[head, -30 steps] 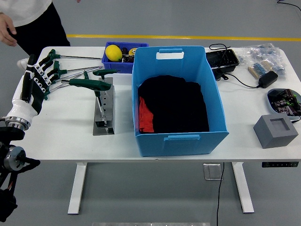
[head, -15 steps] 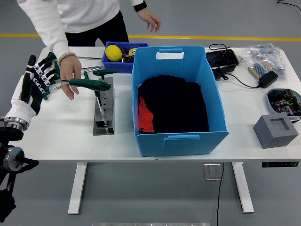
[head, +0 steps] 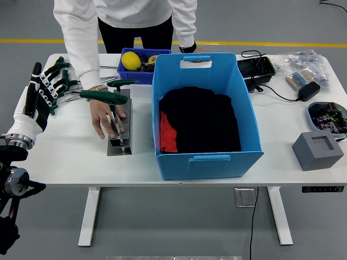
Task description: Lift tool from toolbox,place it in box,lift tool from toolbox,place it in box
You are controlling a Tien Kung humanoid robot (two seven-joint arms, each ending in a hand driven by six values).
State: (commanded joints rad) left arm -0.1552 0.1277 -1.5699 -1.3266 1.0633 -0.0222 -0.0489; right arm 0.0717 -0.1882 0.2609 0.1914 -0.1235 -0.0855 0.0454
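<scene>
A grey metal tool stand [head: 120, 138] sits left of the big blue box [head: 203, 114]. Two green T-handle tools stand in it, the front one [head: 103, 97] and a rear one [head: 121, 83]. More green-handled tools [head: 60, 81] lie on the table at the far left. My left hand [head: 37, 97] is open, fingers straight, at the table's left edge, among the handles of those loose tools and touching them. A person's hand [head: 107, 116] rests flat on the stand's left side. The box holds black and red cloth [head: 198, 122].
A small dark-blue bin [head: 140, 73] with a yellow ball stands behind the stand. At the right are a black tray [head: 256, 69], a power adapter [head: 309, 90], bagged parts [head: 303, 65], a grey block [head: 317, 150] and a circuit board [head: 328, 116]. The person's other hand rests behind the box.
The person has stepped in along the far side and moved a hand from the loose tools onto the tool stand. My left hand has stayed where it was.
</scene>
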